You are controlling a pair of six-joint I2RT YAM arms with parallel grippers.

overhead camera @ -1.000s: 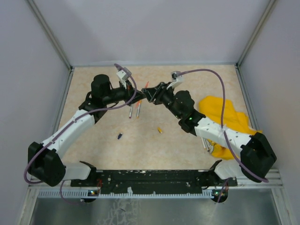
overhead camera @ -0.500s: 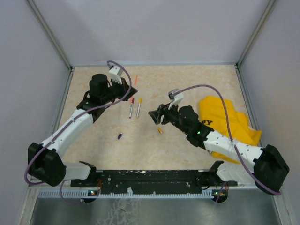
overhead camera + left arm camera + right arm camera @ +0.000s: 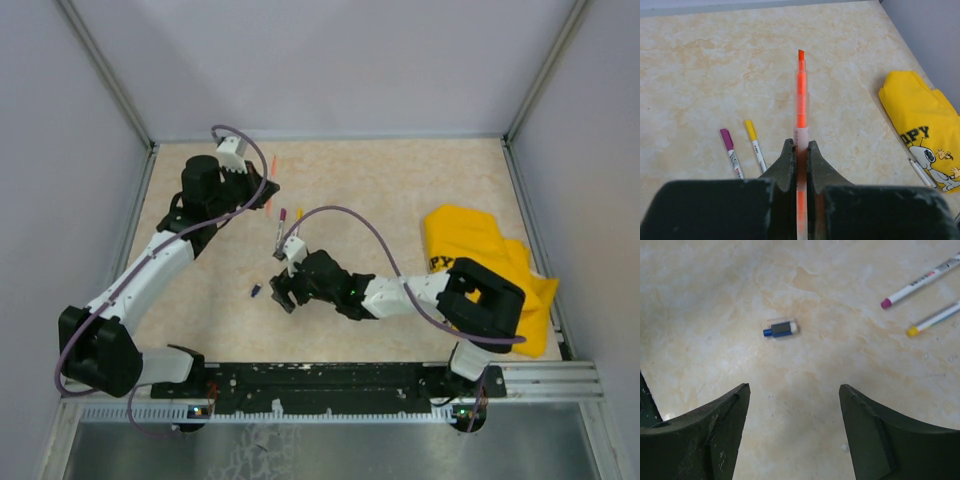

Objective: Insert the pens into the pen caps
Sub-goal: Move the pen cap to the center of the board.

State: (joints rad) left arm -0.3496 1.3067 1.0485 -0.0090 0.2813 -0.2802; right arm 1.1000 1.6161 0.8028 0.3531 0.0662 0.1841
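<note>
The left end effector [image 3: 800,146] grips the orange pen [image 3: 801,95] by its barrel. The bare tip points away and is held clear of the desk [image 3: 700,75], I'd guess so a cap can slide on. The right end effector [image 3: 792,390] hangs low with its jaws wide, just short of the dark blue cap [image 3: 780,329]. That cap lies alone with open room on every side. The purple-ended pen [image 3: 920,282] and yellow-ended pen [image 3: 935,320] lie well apart from it. The yellow cloth [image 3: 490,255] lies by the right wall.

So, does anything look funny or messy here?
A little: the dark blue cap lies alone on the table, and a pen sits at the edge of the crumpled yellow cloth. Nothing looks spilled or broken.
</note>
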